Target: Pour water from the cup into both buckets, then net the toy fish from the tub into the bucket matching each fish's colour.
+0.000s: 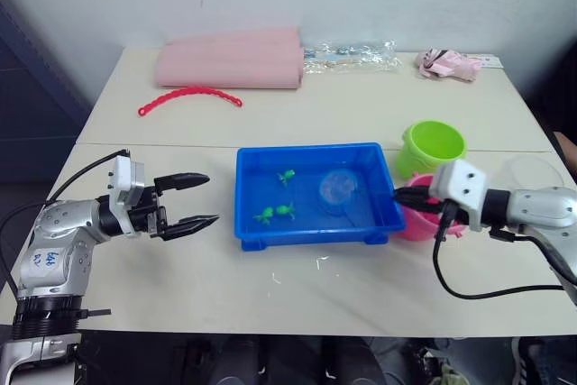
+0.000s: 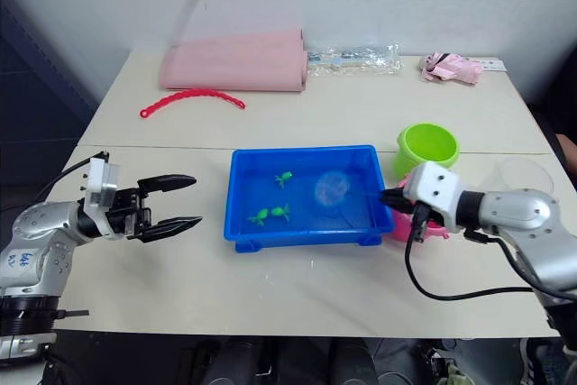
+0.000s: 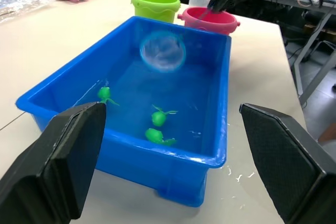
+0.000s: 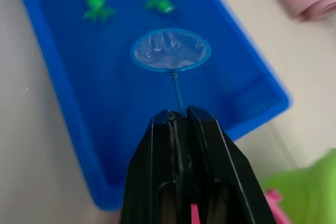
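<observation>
Netting is the step in hand. Right gripper (image 4: 178, 116) is clamped on the thin handle of the net (image 4: 170, 51), whose hoop sits ahead of its fingertips over the tub (image 1: 257, 233). Three green toy fish (image 1: 278, 213) lie beyond the hoop, apart from it; no pink fish can be made out. Green bucket (image 1: 433, 147) and pink bucket (image 3: 210, 19) stand just beside this gripper, the cup (image 2: 530, 173) behind it. Left gripper (image 1: 185, 200) is spread, holding nothing, near the tub's left end on the counter (image 1: 361, 105). Judged next: push the hoop onward and under a green fish.
</observation>
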Controlling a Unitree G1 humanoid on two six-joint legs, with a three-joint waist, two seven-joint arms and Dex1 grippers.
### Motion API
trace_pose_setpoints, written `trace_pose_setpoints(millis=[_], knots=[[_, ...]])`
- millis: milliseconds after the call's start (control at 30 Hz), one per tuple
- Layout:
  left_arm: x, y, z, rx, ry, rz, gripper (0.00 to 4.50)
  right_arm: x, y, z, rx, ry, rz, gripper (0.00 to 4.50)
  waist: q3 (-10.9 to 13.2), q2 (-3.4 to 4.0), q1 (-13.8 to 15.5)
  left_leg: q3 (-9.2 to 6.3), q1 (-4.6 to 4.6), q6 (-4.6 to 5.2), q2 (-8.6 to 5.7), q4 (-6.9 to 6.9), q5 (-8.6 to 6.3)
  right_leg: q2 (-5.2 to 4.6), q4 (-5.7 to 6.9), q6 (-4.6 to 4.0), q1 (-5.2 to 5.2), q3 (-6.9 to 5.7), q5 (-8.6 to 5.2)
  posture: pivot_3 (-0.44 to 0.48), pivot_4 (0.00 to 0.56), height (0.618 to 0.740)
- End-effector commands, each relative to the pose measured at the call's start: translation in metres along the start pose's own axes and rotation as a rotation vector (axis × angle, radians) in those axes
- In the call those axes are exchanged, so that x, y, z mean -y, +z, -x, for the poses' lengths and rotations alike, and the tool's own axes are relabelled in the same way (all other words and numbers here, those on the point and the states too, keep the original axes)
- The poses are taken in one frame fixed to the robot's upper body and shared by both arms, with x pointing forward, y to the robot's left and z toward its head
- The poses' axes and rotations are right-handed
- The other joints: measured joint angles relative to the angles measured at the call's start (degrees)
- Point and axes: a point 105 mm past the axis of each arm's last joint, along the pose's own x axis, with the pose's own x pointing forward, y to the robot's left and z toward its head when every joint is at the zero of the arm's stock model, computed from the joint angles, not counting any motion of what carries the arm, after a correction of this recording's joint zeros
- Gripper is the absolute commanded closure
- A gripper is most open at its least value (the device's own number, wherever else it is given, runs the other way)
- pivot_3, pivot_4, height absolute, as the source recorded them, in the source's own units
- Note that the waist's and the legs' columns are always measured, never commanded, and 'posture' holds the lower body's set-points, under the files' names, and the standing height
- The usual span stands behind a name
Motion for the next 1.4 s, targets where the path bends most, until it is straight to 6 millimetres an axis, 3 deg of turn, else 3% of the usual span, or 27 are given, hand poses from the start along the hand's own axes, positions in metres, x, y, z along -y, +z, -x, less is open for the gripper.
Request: trace_pose_setpoints(millis=[33, 433, 667, 1033, 1400], knots=[[0.003, 0.013, 0.005, 0.001, -0.003, -0.038, 0.08, 0.001, 0.002, -0.017, 0.009, 0.034, -0.011, 4.5, 0.0, 0.0, -0.1, 0.01, 0.01, 0.0, 0.0, 0.01, 0.0, 0.02, 0.02, 0.0, 0.0, 0.01, 0.0, 0.0, 0.15, 0.74], [0.004, 0.011, 0.002, -0.016, 0.023, -0.006, 0.08, -0.017, 0.016, -0.066, 0.106, 0.133, -0.116, 4.5, 0.0, 0.0, -0.2, 0.07, 0.01, -0.01, 0.03, 0.02, 0.0, 0.06, 0.1, 0.0, -0.06, 0.05, 0.0, 0.0, 0.15, 0.74], [0.006, 0.012, -0.003, -0.016, 0.025, -0.01, 0.08, -0.019, 0.021, -0.077, 0.185, 0.105, -0.182, 4.5, 0.0, 0.0, -0.2, 0.07, 0.0, -0.03, 0.02, -0.02, -0.01, 0.08, 0.07, 0.0, -0.07, 0.05, 0.0, 0.0, 0.15, 0.74], [0.004, 0.013, -0.003, -0.025, 0.031, -0.009, 0.08, -0.017, 0.021, -0.074, 0.254, 0.057, -0.245, 4.5, 0.0, 0.0, -0.2, 0.09, 0.02, -0.05, 0.04, -0.03, 0.0, 0.1, 0.08, 0.0, -0.07, 0.07, 0.0, 0.0, 0.15, 0.74], [0.001, 0.013, -0.005, -0.026, 0.029, -0.009, 0.08, -0.015, 0.028, -0.047, 0.335, 0.051, -0.318, 4.5, 0.0, 0.0, -0.2, 0.1, 0.01, -0.05, 0.03, -0.06, -0.01, 0.09, 0.07, 0.0, -0.08, 0.08, 0.0, 0.0, 0.15, 0.74]])
